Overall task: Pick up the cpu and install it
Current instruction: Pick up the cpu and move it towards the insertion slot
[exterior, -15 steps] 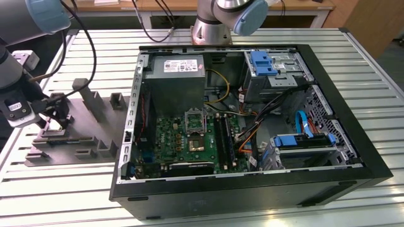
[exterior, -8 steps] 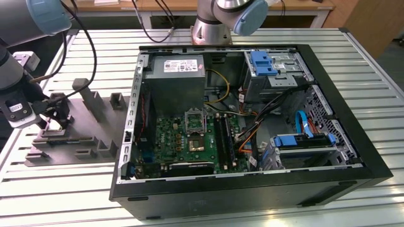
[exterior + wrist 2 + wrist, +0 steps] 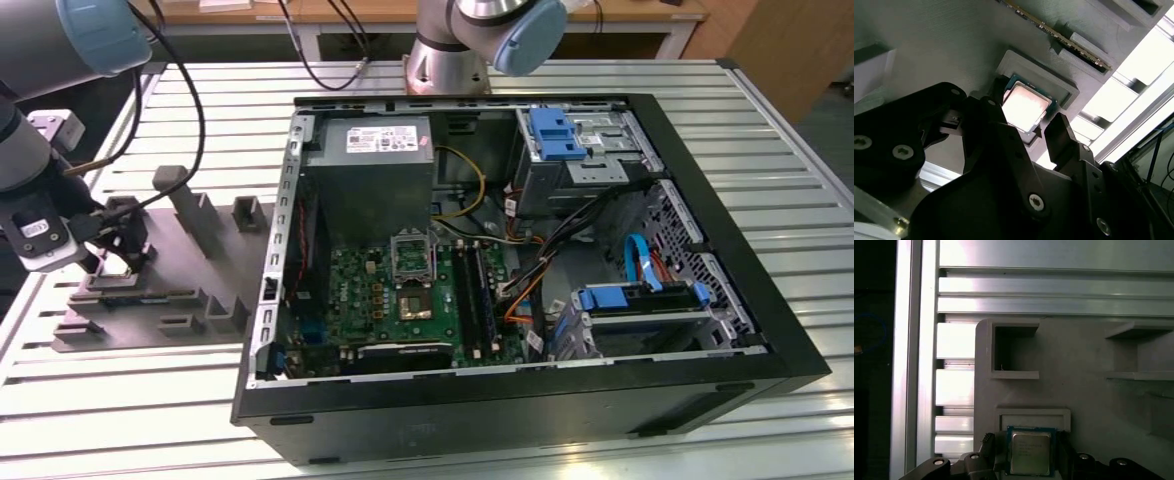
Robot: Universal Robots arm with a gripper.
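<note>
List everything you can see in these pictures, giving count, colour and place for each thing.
chip: one, silvery, in a grey nest on the fixture plate
fixture plate: one, grey, on the table, at the exterior view's left of the computer case
computer case: one, black, open, on the table
circuit board: one, green, inside the computer case
table: one, silver, under everything
arm: two, grey with blue caps, one above the fixture plate, one behind the computer case
end effector: one, black, over the chip

We are seeing bright, even light in the exterior view, glaring off the table (image 3: 534,455) around six o'clock; in the second wrist view the cpu (image 3: 1025,107) (image 3: 1030,452) is gleaming amid dim shadow.
</note>
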